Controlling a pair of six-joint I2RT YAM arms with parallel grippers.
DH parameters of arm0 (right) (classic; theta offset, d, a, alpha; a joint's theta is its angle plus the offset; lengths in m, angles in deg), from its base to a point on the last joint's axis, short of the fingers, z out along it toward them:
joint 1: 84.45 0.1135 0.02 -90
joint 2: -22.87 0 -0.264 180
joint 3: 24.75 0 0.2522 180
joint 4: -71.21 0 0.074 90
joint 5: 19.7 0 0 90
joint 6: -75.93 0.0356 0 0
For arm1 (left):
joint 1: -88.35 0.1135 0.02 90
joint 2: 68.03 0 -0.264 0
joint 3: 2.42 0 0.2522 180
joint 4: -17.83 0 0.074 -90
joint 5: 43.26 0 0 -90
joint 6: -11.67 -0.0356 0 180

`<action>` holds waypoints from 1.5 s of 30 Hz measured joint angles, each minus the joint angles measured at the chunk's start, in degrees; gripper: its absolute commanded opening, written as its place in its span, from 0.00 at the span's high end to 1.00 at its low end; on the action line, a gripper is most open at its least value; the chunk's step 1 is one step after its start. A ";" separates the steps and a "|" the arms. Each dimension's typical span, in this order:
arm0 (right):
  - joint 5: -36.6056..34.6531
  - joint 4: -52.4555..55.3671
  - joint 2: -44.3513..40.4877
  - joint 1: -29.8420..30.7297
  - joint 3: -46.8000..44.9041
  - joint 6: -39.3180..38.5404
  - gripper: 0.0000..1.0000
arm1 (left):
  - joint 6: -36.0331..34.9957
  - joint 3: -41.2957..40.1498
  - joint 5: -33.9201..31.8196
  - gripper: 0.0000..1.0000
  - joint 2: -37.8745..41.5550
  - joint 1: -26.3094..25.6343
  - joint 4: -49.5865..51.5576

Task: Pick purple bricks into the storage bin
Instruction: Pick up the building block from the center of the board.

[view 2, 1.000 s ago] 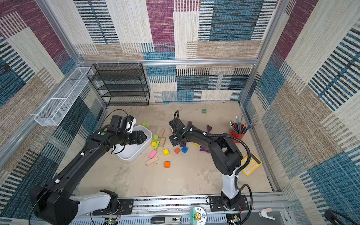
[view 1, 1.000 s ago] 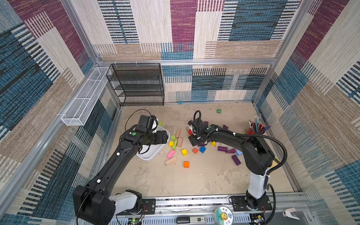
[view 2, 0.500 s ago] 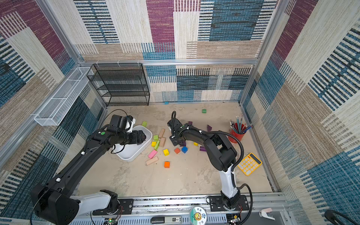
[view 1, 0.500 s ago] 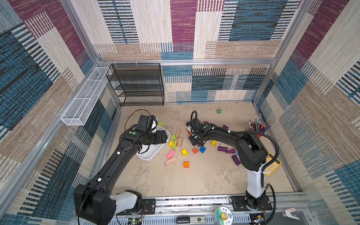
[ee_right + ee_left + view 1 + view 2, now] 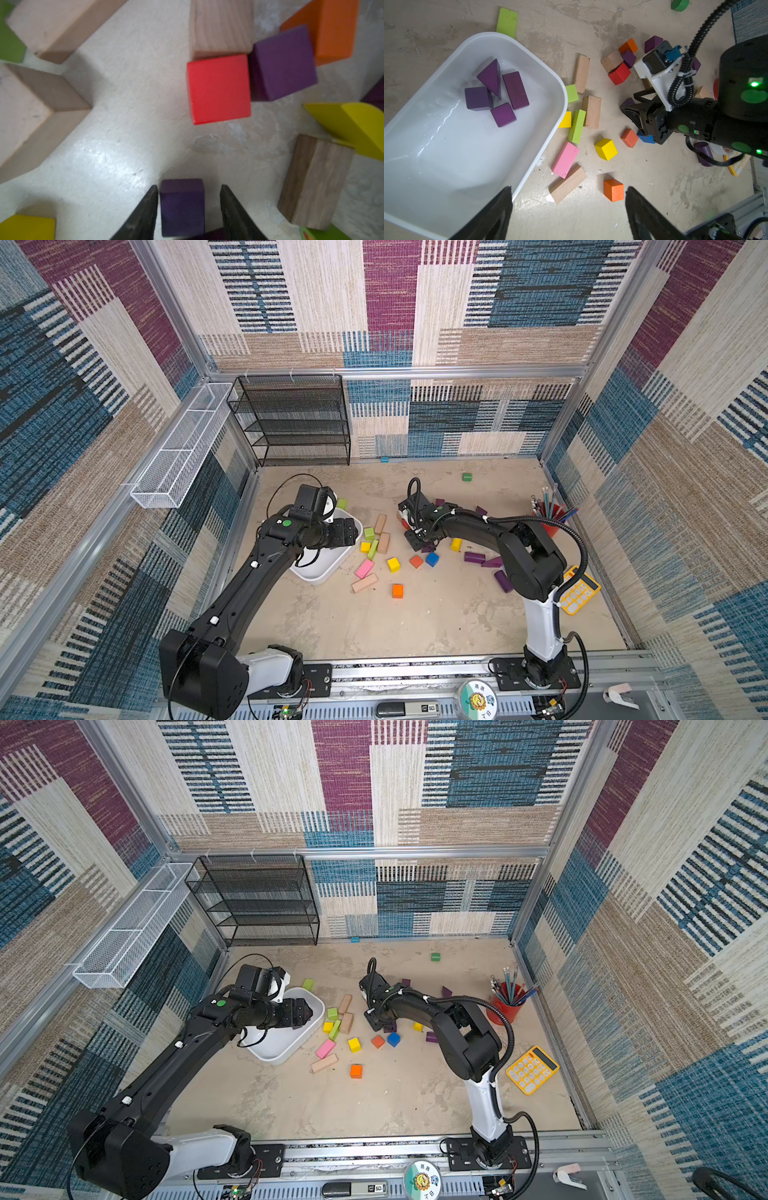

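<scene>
While the right gripper (image 5: 189,186) sits low among the loose blocks at the middle of the floor, its two black fingers (image 5: 145,212) straddle a small purple brick (image 5: 181,205); one finger lies close against the brick's side and a thin strip of floor shows between the brick and the other finger, so the jaws stand parted around it rather than pinching it; just beyond this brick stands a red cube (image 5: 218,89), with a second purple cube (image 5: 283,62) touching its side and an orange block (image 5: 332,31) behind that; the left gripper (image 5: 568,188) hangs above the rim of the storage bin (image 5: 529,56), its fingers spread wide with nothing between them; the bin rests on the floor on the left arm's side of the scatter, and four purple bricks lie close together at one end of it: a wedge (image 5: 491,76), an oblong (image 5: 515,90) and two cubes (image 5: 477,98); in a top view more purple bricks lie on the floor beside the right arm, one (image 5: 474,557) just beside another (image 5: 493,562) and a third (image 5: 503,581) nearer the yellow calculator (image 5: 579,590); a pink oblong (image 5: 565,159) and a yellow cube (image 5: 606,149) lie outside the bin's wall
</scene>
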 measured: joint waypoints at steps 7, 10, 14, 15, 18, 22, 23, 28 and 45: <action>2.25 -0.44 -0.02 -0.09 -0.52 -0.17 0.66 | 0.02 0.00 0.20 0.14 -0.20 0.09 0.00; 2.43 -0.44 0.00 -0.11 -0.52 -0.48 0.68 | 0.13 0.00 0.20 0.14 -0.11 0.17 0.00; 2.43 -0.37 -0.26 -0.20 -0.50 -0.92 0.69 | 0.98 0.00 0.17 0.14 -0.07 0.28 -0.04; 2.43 -0.37 -0.59 -0.22 -0.50 -1.05 0.69 | 1.18 0.00 0.17 0.14 -0.11 0.37 -0.07; 2.45 -0.52 -2.05 -0.28 -0.48 -1.05 0.69 | 1.79 0.00 0.04 0.14 -0.20 0.59 -0.07; 2.45 -0.76 -3.69 -0.28 0.04 -1.09 0.69 | 2.69 0.00 -0.44 0.14 -0.20 0.96 -0.02; 2.43 -0.81 -4.09 -0.28 0.31 -1.11 0.69 | 2.91 0.00 -1.14 0.14 -0.20 1.11 -0.02; 2.45 -1.40 -5.79 -0.26 1.68 -1.29 0.68 | 4.04 0.04 -2.05 0.14 -0.13 2.32 0.02; 3.50 -3.39 -6.40 4.02 12.61 -1.75 0.65 | 7.43 0.07 -8.20 0.13 0.85 11.69 0.61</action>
